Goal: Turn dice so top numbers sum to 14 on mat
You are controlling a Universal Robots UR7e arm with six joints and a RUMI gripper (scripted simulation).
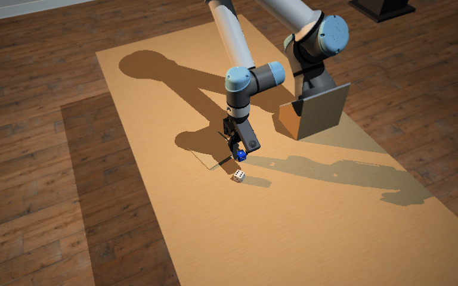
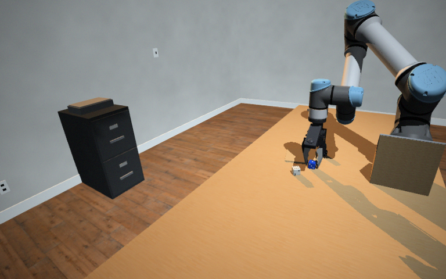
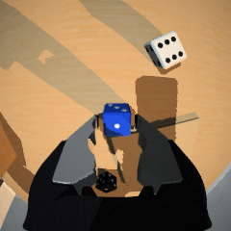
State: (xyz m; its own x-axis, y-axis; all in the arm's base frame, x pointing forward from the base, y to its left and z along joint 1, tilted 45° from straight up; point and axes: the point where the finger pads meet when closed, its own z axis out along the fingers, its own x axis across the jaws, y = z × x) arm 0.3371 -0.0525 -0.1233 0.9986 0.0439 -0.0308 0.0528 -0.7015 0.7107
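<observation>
Biggest worry for me is the pinch. The gripper point(image 1: 240, 155) point(image 2: 313, 164) point(image 3: 116, 115) is part-way open, nearer closed than wide, with nothing gripped. The blue die point(image 1: 241, 155) point(image 2: 312, 164) point(image 3: 116, 120) sits between the fingertips, just outside the mat point(image 1: 206, 161) point(image 2: 293, 158) point(image 3: 185, 118) as far as I can tell. The gap looks snug, so a slightly off-centre descent could land a tip on the die and shove or tip it. A lopsided squeeze might also leave it resting on an edge.

The white die point(image 1: 239, 176) point(image 2: 296, 170) point(image 3: 166, 50) is off the mat too, near its corner, 6 up. A wide swing with blue could bump it. Blue seems to have 1 up, and if so 6 + 1 leaves 7 for the last die, which can't happen, so something needs turning.

Hard to make out: the black die point(image 3: 106, 182) is small and dark in the wrist view, can't read its top or tell if it's on the mat. The top view loses it behind the gripper. The mat nearly matches the table and is partly in shadow, so its border is easy to misjudge when placing.
</observation>
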